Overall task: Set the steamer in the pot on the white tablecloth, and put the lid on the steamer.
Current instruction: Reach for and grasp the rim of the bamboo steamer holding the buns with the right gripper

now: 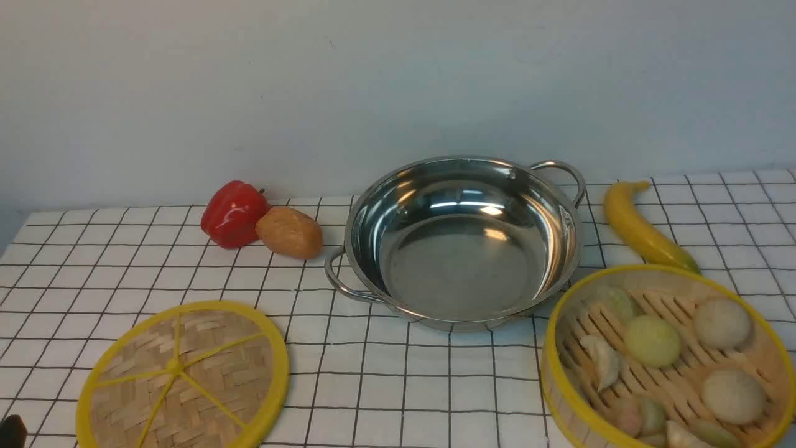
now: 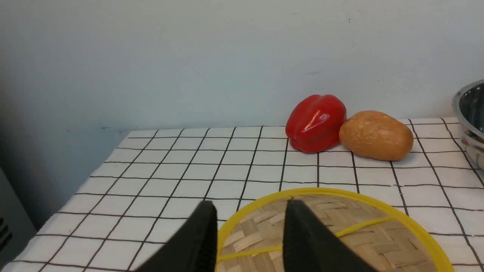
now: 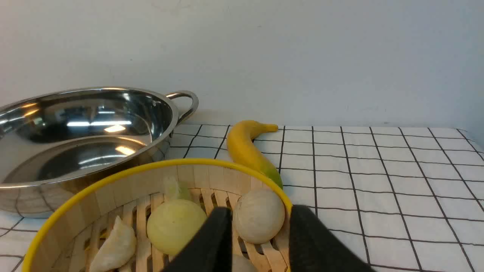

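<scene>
The steamer (image 1: 659,280), a yellow-rimmed bamboo basket holding pale buns and dumplings, sits at the front right of the white tablecloth (image 1: 398,386). The shiny pot (image 1: 460,261) stands empty in the middle, behind it. The lid (image 1: 186,373), a flat woven disc with yellow spokes, lies at the front left. My left gripper (image 2: 250,206) is open, its fingers in the air short of the lid. My right gripper (image 3: 259,211) is open, its fingers in the air short of the steamer. The front view shows only a black tip of the left gripper (image 1: 11,432).
A red pepper (image 1: 233,213) and a brown potato (image 1: 289,232) lie left of the pot, near the back wall. A yellow banana (image 1: 640,227) lies between the pot's right handle and the steamer. The cloth's left edge drops off beside the lid.
</scene>
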Robot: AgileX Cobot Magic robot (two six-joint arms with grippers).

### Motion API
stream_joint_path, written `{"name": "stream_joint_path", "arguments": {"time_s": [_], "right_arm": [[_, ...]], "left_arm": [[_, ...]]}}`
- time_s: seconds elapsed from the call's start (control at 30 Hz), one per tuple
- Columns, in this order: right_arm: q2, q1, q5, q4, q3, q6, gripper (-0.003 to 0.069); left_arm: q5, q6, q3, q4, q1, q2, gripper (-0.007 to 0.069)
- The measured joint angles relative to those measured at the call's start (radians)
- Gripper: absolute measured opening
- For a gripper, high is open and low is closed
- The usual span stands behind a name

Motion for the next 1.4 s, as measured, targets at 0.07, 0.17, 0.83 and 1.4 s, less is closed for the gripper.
{"name": "stream_joint_path", "arguments": {"time_s": [0.07,0.17,0.83,1.4], "right_arm": [[0.000,0.000,0.000,0.000,0.000,0.000,0.0240],[0.000,0.000,0.000,0.000,0.000,0.000,0.0240],[0.000,0.000,0.000,0.000,0.000,0.000,0.0240],[0.000,0.000,-0.007,0.061,0.000,0.010,0.0240]], "left_arm": [[0.000,0.000,0.000,0.000,0.000,0.000,0.0243],[0.000,0.000,0.000,0.000,0.000,0.000,0.0243],[0.000,0.000,0.000,0.000,0.000,0.000,0.0243],[-0.044,-0.036,0.000,-0.032,0.000,0.000,0.0243]]}}
